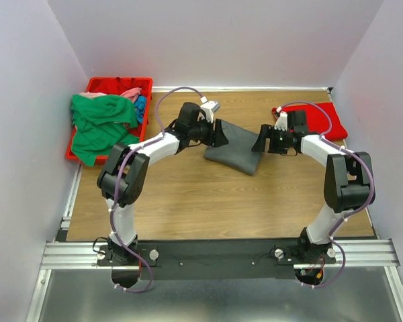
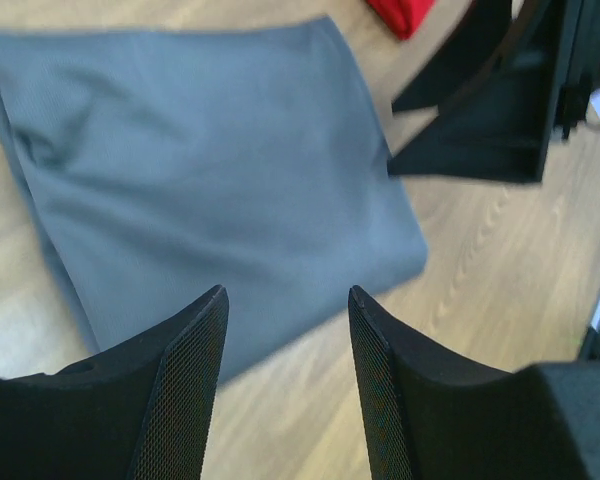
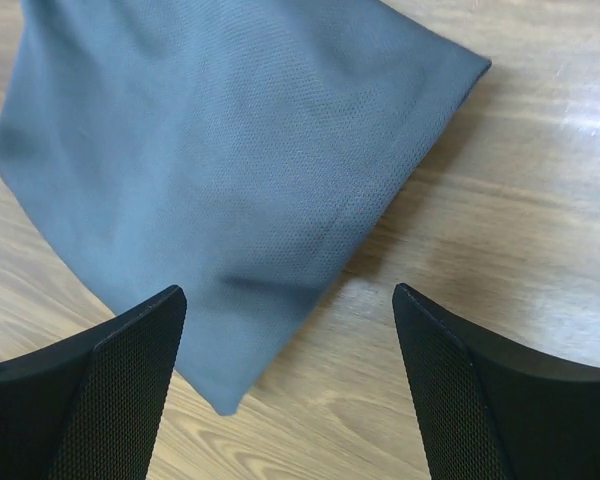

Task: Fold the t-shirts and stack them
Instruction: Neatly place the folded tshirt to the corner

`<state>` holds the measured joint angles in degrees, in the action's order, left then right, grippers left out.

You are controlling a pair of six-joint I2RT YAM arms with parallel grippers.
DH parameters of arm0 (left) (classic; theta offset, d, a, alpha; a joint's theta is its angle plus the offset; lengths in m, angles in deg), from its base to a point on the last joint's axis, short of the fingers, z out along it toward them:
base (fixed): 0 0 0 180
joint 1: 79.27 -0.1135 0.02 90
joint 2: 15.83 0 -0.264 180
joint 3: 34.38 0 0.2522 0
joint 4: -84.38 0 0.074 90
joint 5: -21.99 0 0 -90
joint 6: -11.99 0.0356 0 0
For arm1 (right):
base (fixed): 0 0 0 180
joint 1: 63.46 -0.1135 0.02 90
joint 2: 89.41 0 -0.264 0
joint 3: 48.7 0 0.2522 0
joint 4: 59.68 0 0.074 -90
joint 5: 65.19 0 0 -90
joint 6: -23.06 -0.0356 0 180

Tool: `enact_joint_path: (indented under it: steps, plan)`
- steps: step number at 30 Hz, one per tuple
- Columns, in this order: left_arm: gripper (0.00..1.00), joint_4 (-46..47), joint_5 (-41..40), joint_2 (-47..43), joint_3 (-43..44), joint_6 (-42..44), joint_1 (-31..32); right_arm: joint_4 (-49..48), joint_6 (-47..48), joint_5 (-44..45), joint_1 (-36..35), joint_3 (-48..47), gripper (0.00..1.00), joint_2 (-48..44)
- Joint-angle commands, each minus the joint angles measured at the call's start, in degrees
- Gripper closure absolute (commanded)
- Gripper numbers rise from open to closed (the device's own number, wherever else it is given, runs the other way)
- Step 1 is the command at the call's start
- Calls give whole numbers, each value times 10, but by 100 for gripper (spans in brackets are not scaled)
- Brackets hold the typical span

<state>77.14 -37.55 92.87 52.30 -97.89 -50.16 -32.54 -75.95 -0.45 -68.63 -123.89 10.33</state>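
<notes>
**A:** Where is the dark grey t-shirt (image 1: 235,151)?

**B:** Folded into a flat packet in the middle of the table (image 1: 188,194), nearer the far edge than the near one. The left gripper (image 1: 220,134) is at its left side and the right gripper (image 1: 260,142) at its right. Both have their fingers spread and hold nothing.

**A:** And the others?

**B:** The red t-shirt (image 1: 316,121) looks folded at the far right corner, apart from the grey one. I'd judge two are folded but not yet stacked. The green t-shirt (image 1: 101,124) spills crumpled over the red bin (image 1: 117,84) at the far left corner, with the pink t-shirt (image 1: 124,94) and blue t-shirt (image 1: 141,106) bunched inside. That leaves three to fold.

**A:** Do the wrist cameras add anything?

**B:** The right wrist view shows its fingers set much wider than the left's, over a corner of the grey cloth with the hem stitching plain. The left wrist view catches the opposite gripper just beyond the packet's edge. Only the overhead view shows the bin.
</notes>
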Motion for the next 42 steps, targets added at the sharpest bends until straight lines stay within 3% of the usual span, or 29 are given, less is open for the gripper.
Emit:
enact_joint_path:
  steps: [1,6,10,19,28,34,37,38,40,41,42]
  plan:
    - [41,-15,-20,56,48,17,-3,-45,-79,12,2,11,10,15]
    - [41,-54,-76,106,79,6,-3,-49,-144,13,2,0,11,54]
    - [41,-56,-114,96,57,-18,-3,-51,-166,-7,2,-6,12,86]
    - [41,-54,-96,101,34,-41,-3,-56,-216,-37,1,-11,16,128]
    - [41,-53,-85,114,34,-49,1,-56,-235,-75,0,-30,29,165]
    - [41,-49,-75,115,35,-57,7,-57,-238,-90,0,-38,48,181]
    - [41,-48,-74,116,37,-59,10,-57,-231,-102,0,-40,63,183]
    - [42,-47,-73,116,36,-60,10,-57,-225,-105,0,-42,74,181]
    - [42,-45,-77,107,34,-60,10,-56,-218,-120,1,-46,83,179]
    - [41,-42,-80,102,31,-59,10,-56,-213,-124,2,-47,97,178]
    - [41,-37,-81,83,25,-57,9,-55,-203,-127,5,-50,100,171]
